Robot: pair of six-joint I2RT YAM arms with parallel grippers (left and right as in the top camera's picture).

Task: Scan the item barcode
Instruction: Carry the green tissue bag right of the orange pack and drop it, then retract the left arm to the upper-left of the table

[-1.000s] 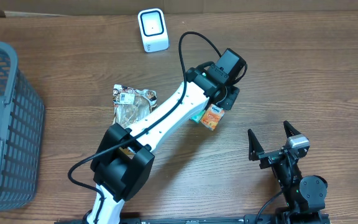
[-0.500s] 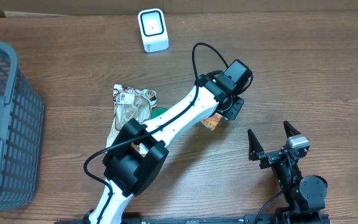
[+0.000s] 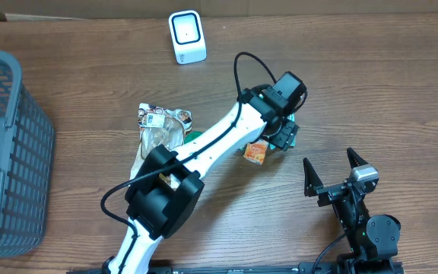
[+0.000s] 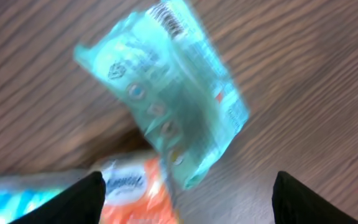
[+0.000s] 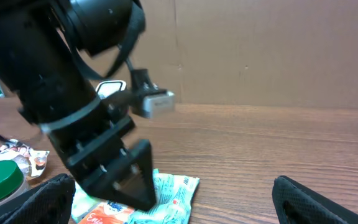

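Note:
The item, a teal tissue pack (image 3: pixel 255 153), lies flat on the wooden table right of centre. In the left wrist view the pack (image 4: pixel 166 93) is blurred and lies under the jaws, which stand wide apart. My left gripper (image 3: pixel 284 138) (image 4: pixel 191 202) hovers open just over it, holding nothing. From the right wrist view, the pack (image 5: pixel 169 194) rests on the wood beneath the left gripper's black fingers (image 5: pixel 126 174). My right gripper (image 3: pixel 333 176) (image 5: pixel 179 205) stands open and empty at the near right. The white scanner (image 3: pixel 186 36) stands at the far edge.
A grey mesh basket (image 3: pixel 6 152) fills the left side. A crumpled snack bag (image 3: pixel 160 129) and a green lid (image 3: pixel 193 135) lie beside the left arm, left of the pack. A cardboard wall (image 5: pixel 260 50) backs the table.
The left gripper has opened and let go of the tissue pack, which now lies on the table. The left arm had swung slightly right beforehand. The right arm has not moved.

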